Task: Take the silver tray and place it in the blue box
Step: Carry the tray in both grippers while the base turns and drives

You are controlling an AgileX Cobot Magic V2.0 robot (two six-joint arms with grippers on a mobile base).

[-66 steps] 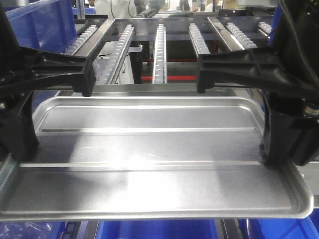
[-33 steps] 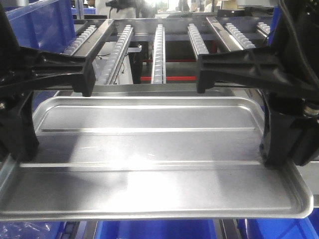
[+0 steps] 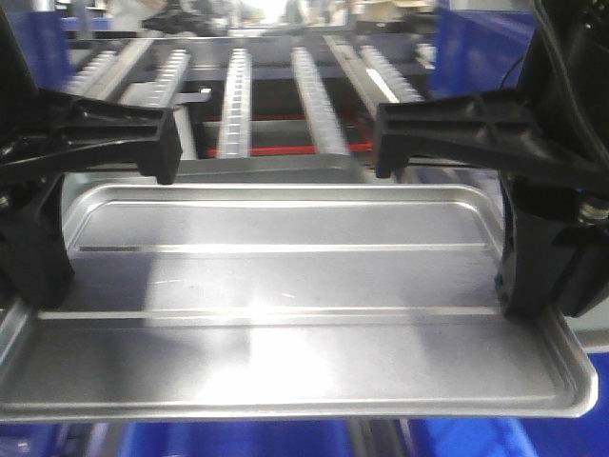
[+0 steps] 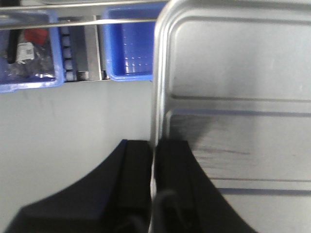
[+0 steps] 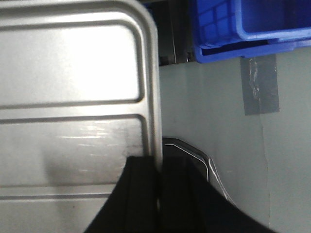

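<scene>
The silver tray (image 3: 285, 276) hangs level between my two arms, shiny, with two long ridges across its recessed centre. My left gripper (image 4: 154, 144) is shut on the tray's left rim (image 4: 156, 97), one finger inside and one outside. My right gripper (image 5: 159, 161) is shut on the right rim (image 5: 154, 97) in the same way. In the front view the left gripper (image 3: 40, 286) and right gripper (image 3: 521, 295) stand at the tray's two short sides. A blue box (image 5: 252, 22) lies in a rack beyond the tray's right corner. Blue plastic (image 3: 247, 440) also shows below the tray's near edge.
A roller conveyor rack (image 3: 238, 95) stands behind the tray, blurred. A blue wall (image 3: 476, 48) fills the upper right. In the left wrist view, blue bins (image 4: 129, 53) sit beyond the tray in the rack. Grey tape (image 5: 260, 85) marks the floor.
The background has slid left and blurred, and a blue wall has come in at the upper right. The tray and both grippers keep the same hold and place in view.
</scene>
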